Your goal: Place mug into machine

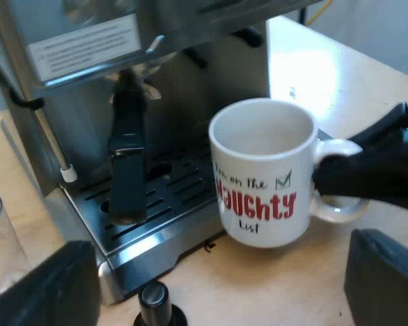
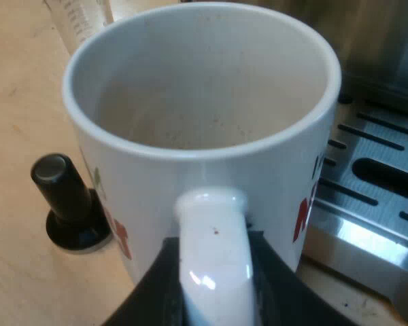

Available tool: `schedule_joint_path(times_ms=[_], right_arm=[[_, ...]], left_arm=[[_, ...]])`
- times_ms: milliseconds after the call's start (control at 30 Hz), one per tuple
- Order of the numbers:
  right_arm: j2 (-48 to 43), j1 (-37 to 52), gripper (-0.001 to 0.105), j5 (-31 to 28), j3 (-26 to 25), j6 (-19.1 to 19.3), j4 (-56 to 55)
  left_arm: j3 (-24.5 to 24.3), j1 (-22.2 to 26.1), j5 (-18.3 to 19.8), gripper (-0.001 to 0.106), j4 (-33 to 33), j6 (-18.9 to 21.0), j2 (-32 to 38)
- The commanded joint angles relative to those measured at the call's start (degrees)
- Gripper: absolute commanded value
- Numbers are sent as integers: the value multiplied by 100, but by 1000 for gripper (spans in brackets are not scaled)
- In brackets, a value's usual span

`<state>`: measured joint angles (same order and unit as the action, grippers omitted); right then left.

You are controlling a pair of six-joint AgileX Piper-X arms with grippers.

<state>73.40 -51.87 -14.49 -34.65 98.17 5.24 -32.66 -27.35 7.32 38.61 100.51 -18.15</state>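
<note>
Status: grasp done, placement not done.

Found the right gripper clamped on the handle loop of the mug, one black finger pressed to each side of the loop. Found the left gripper with fingers wide apart and nothing held, hovering over the table near the black-knobbed tamper.

Located the mug upright, just beside an outer corner of the drip tray of the espresso machine. Placed it over the wooden table, not on the grate. Could not settle whether its base rests on the table or hangs just clear of it.

Noted the metal holder locked into the machine's front, its dark handle reaching out over the grate. Noted a measuring glass near the machine's side.

Left to do, by judgement: lift the mug over the tray's lip, set it on the grate beneath the holder, then release. Likely need to watch clearance between the rim and the holder's handle.

Appearance of the mug:
- White glazed ceramic, straight-walled, with a glossy handle.
- Empty, with faint brownish specks on the inner wall and one small dark speck on the handle.
- Printed with black script "on the", a green ticked box, "NAUGHTY" in red block letters and "list" below.
</note>
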Motion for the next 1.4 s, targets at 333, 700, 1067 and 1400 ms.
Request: schedule_joint_path(times_ms=[333, 700, 1067, 1400], right_arm=[[353, 268, 0, -326, -250, 107, 701], [977, 368, 0, -147, -536, 245, 1109], [1609, 368, 0, -202, -903, 243, 1411], [2098, 368, 0, -337, -1207, 243, 1601]], left_arm=[[120, 1378, 1522, 74, -164, -458, 15], [140, 1306, 1538, 74, -164, -485, -115], [140, 1306, 1558, 74, -164, -485, -113], [140, 1306, 1558, 74, -164, -485, -113]])
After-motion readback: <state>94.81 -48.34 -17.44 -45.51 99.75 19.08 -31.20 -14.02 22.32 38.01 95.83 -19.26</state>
